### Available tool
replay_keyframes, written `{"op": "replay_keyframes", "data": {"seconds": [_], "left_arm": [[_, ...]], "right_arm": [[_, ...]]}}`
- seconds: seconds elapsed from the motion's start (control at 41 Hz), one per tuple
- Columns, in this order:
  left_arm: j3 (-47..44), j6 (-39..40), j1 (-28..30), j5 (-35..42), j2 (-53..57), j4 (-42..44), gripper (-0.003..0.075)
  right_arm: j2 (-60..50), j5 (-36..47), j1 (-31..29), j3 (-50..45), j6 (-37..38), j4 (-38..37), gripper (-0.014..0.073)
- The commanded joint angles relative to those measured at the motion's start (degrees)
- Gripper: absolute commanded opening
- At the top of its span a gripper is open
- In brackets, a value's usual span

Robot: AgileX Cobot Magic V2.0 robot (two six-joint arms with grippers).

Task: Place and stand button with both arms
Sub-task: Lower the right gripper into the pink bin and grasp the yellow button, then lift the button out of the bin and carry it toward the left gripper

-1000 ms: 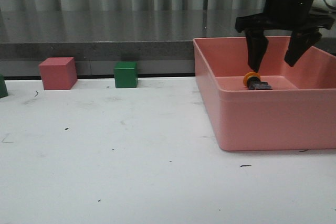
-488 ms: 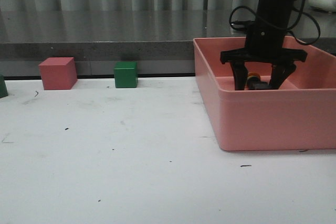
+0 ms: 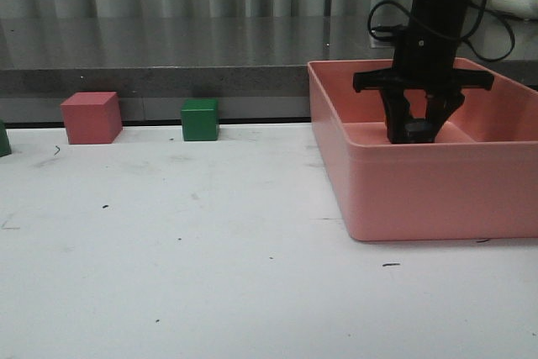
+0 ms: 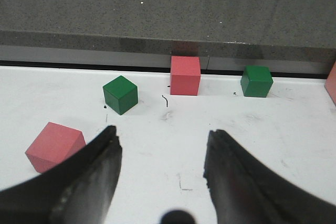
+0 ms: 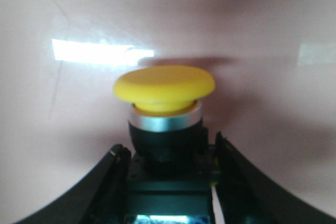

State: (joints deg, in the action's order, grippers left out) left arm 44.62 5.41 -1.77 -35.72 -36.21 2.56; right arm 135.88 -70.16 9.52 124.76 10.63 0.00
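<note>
My right gripper (image 5: 168,182) clamped on button (image 5: 165,108) base inside pink bin (image 3: 420,199); lift risks: slip, twist, wall snag; left gripper (image 4: 160,156) apart, idle

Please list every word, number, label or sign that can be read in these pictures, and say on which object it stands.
No text can be read in any view.
The button shows a bright strip at the bottom of its base in the right wrist view, too blurred and cut off to read.
The cubes, the pink bin and the table bear no writing, only small dark marks.
</note>
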Motion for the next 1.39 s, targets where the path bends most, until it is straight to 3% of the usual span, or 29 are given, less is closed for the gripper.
{"op": "replay_keyframes", "data": {"seconds": [0.0, 0.488, 0.829, 1.098, 1.366], "left_arm": [[1.88, 0.46, 0.1, 4.11, -0.29, 0.04, 0.0366], [1.88, 0.46, 0.1, 4.11, -0.29, 0.04, 0.0366], [1.88, 0.46, 0.1, 4.11, -0.29, 0.04, 0.0366], [1.88, 0.46, 0.1, 4.11, -0.29, 0.04, 0.0366], [1.88, 0.46, 0.1, 4.11, -0.29, 0.04, 0.0366]], "right_arm": [[-7.67, -2.89, 0.58, 2.2, -0.2, -0.4, 0.0197], [-23.69, -5.31, 12.76, 2.14, -0.07, -0.31, 0.0197], [-26.39, -4.98, 25.5, 2.14, 7.41, 0.0, 0.0197], [-26.23, -0.48, 32.91, -3.66, 12.45, 0.0, 0.0197], [-26.23, 10.01, 34.0, -15.25, 22.56, 0.0, 0.0197]]}}
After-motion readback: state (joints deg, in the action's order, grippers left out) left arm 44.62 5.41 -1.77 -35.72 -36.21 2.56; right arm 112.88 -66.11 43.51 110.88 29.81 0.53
